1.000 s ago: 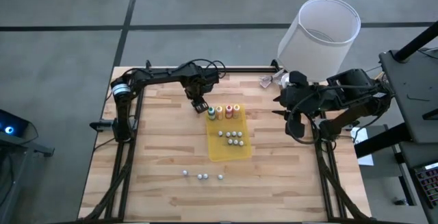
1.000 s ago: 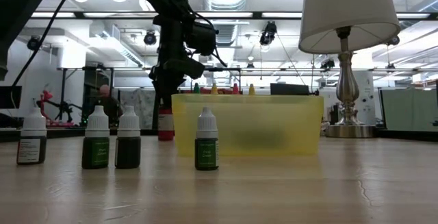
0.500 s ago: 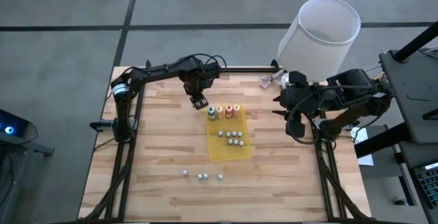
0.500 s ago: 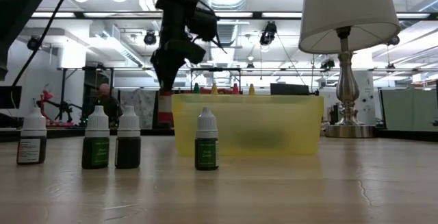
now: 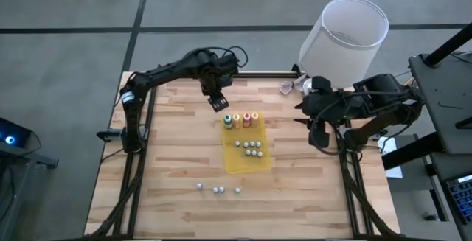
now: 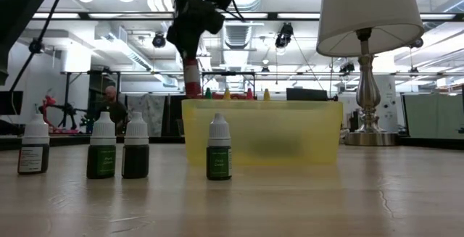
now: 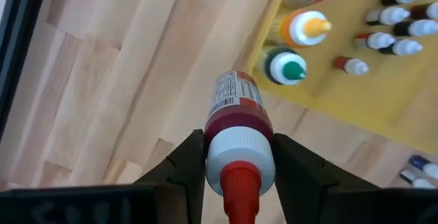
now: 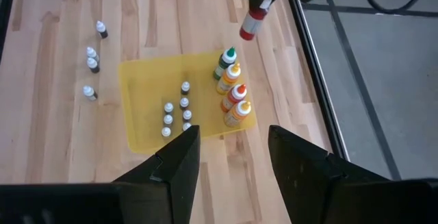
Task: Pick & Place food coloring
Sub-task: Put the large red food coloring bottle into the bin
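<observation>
— Wooden tabletop (image 5: 169,167): status?
— Left pincer (image 7: 233,157) clenched on red food coloring bottle (image 7: 235,125), lifted beside yellow tray (image 5: 262,163). Several bottles in tray; four (image 5: 217,189) left outside. Right pincer (image 8: 229,159) idle, released.

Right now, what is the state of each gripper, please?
Left gripper: closed on the red food coloring bottle, lifted above the table.
Right gripper: open, empty, waiting at the table's right side.
</observation>
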Motion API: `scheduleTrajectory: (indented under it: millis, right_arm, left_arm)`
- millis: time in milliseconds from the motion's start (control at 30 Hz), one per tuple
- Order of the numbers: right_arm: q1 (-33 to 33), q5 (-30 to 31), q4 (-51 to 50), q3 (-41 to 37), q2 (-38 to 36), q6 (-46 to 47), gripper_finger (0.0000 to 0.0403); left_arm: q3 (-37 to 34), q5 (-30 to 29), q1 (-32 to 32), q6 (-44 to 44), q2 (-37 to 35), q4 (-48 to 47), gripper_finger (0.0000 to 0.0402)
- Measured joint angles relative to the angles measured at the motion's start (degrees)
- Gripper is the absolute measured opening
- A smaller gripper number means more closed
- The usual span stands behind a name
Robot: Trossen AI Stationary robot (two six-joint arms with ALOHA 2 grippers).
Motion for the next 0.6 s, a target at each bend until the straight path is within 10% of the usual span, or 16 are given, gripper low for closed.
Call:
scheduleTrajectory:
  millis: [600]
  right_arm:
    - [0.00, -0.02, -0.04, 0.00, -0.92, -1.53, 0.0167]
  left_arm:
    - [3.06, 2.35, -12.12, -4.98, -0.07, -2.33, 0.0115]
